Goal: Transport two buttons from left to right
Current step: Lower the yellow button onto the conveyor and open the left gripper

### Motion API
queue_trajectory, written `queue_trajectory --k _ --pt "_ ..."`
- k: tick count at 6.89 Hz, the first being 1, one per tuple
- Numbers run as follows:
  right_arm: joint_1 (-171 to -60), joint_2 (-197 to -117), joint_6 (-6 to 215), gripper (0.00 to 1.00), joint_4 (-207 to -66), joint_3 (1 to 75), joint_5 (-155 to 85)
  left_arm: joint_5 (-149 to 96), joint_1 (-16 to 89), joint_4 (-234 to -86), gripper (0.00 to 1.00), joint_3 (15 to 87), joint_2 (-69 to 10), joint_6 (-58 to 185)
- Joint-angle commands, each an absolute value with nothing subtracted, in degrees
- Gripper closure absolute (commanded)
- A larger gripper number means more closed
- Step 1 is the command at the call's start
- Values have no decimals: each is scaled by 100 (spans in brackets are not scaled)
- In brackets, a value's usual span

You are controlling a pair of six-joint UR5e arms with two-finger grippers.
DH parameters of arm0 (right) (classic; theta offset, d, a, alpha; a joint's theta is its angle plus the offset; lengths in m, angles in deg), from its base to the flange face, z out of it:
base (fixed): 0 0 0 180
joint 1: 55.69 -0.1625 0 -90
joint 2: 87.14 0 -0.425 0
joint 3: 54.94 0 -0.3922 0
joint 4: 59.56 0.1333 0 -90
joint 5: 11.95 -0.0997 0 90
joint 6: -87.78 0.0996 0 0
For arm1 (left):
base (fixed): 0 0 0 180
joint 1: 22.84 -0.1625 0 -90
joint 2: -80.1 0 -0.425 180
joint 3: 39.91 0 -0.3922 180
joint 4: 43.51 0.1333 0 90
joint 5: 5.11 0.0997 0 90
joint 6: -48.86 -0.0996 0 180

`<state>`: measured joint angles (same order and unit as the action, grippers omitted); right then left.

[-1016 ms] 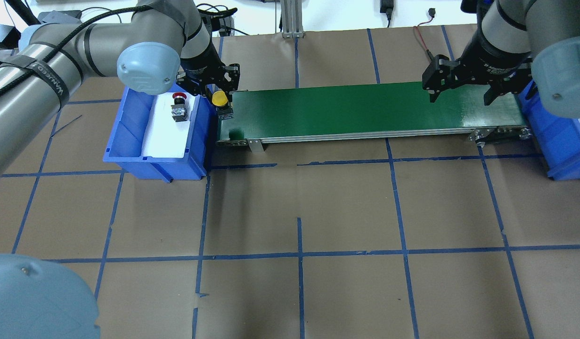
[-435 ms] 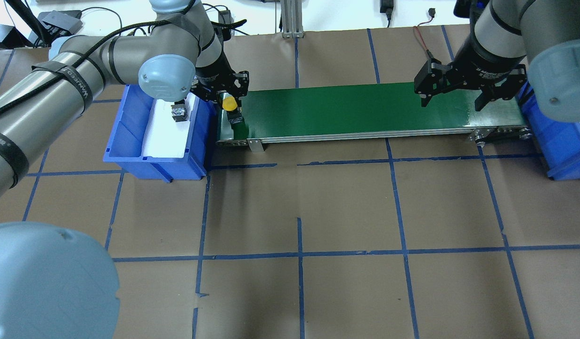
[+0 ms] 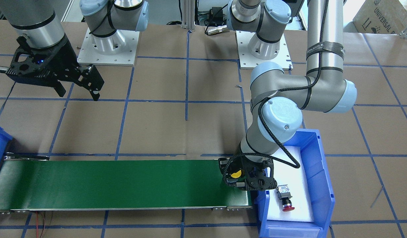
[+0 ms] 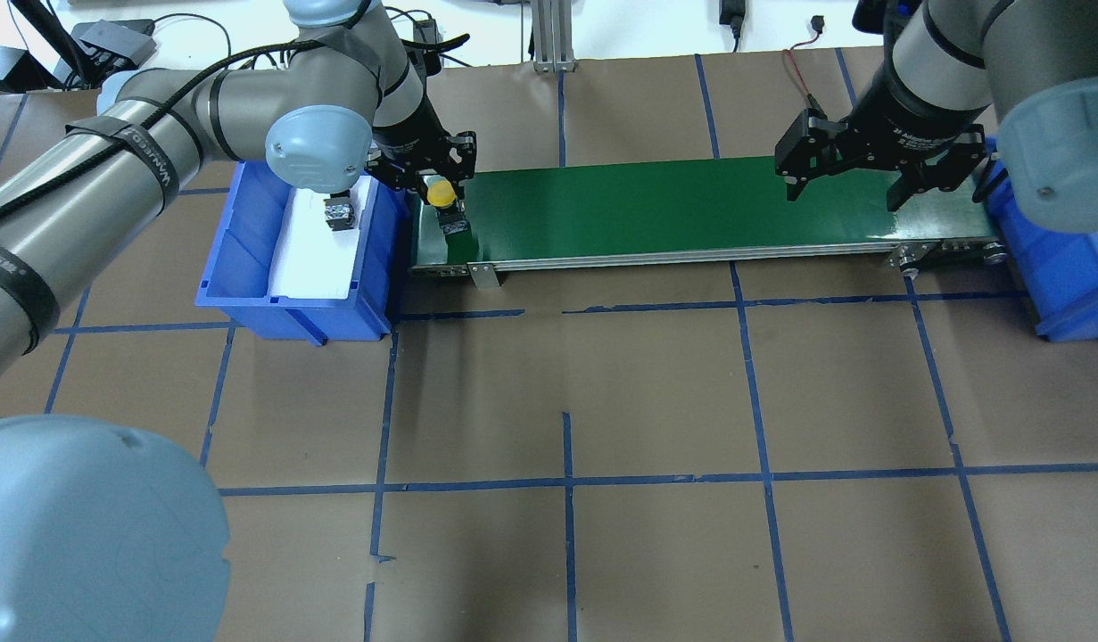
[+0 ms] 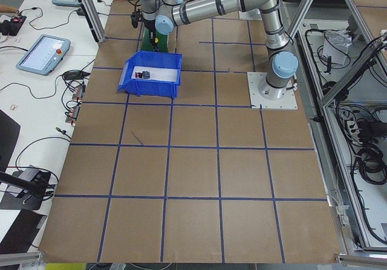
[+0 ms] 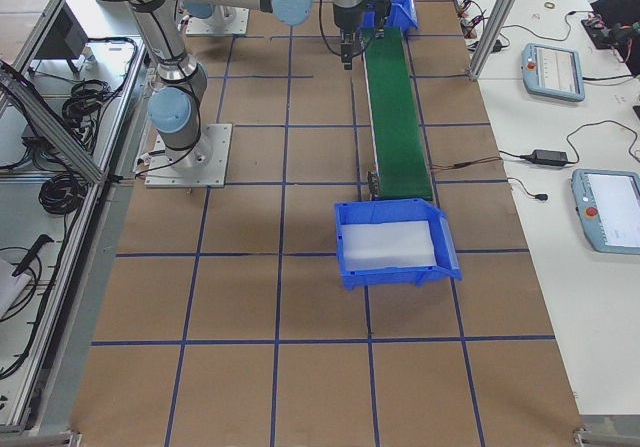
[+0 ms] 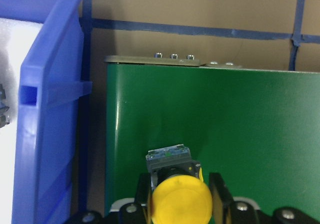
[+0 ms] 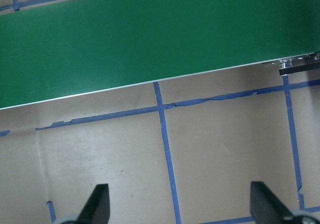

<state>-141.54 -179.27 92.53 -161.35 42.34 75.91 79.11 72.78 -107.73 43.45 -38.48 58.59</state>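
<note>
Left tool (image 4: 443, 201) around yellow-capped button (image 7: 180, 203) over end of green belt (image 4: 673, 207)

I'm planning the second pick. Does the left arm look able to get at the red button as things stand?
Probably not yet: the left arm has its jaws shut on the yellow button over the belt. Once freed, likely yes; the red button lies alone on foam in the open bin.

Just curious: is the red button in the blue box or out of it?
In. The red button lies on white foam inside the blue box.
</note>
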Motion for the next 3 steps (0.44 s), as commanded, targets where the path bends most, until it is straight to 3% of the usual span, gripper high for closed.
queue_trajectory --k 1,3 --pt "-14138 -17925 9244 0 -16151 4236 7586 7901 7279 -10776 6 4342 -3768 5923" --pt "-14129 -17916 9288 0 -16125 4253 7594 7988 7270 -10785 4 4115 -3584 5950"
